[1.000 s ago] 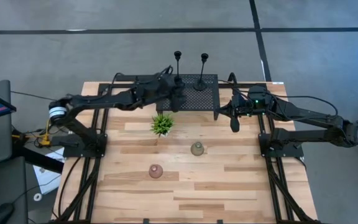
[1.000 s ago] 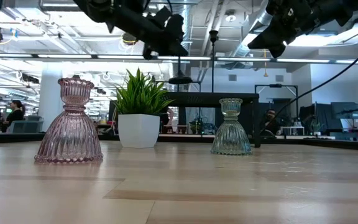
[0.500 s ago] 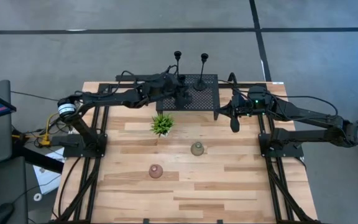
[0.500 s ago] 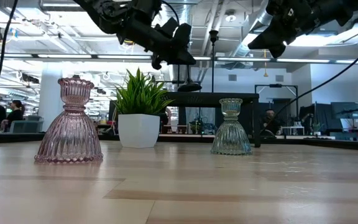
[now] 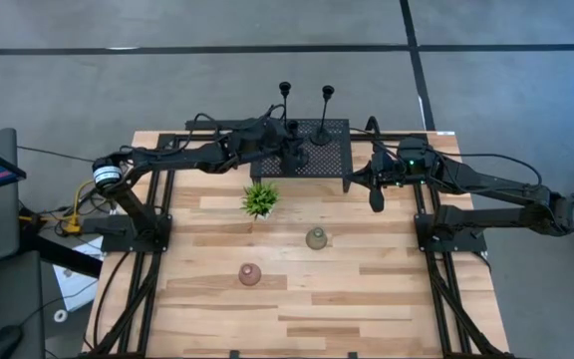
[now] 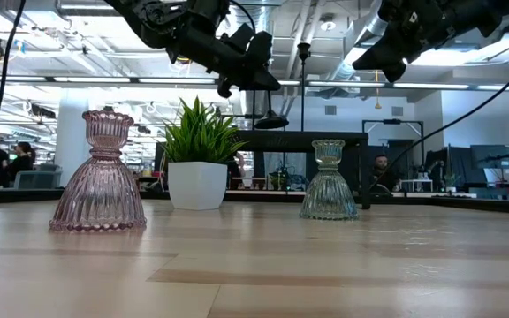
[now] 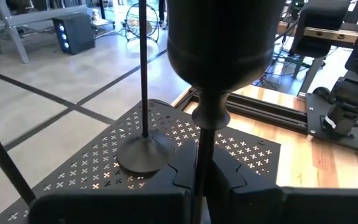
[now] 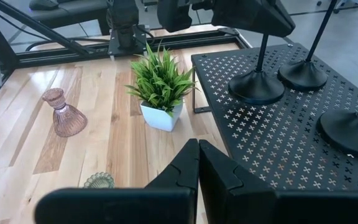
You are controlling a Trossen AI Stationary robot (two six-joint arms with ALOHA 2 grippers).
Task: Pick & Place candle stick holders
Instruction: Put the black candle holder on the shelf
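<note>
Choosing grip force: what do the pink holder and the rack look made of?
Pink holder: likely glass, clear, glossy and ribbed, with the room showing through it. Black rack: probably painted metal sheet, matte, punched with small cross-shaped holes.

Probably lab: ceiling ducts (image 6: 325,26), workstations (image 6: 493,168).

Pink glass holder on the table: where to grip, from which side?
Probably come straight down on the pink glass holder and close on its narrow neck. It stands upright, the skirt flares too wide, and the waist under the ribbed cup seats the fingers.
</note>
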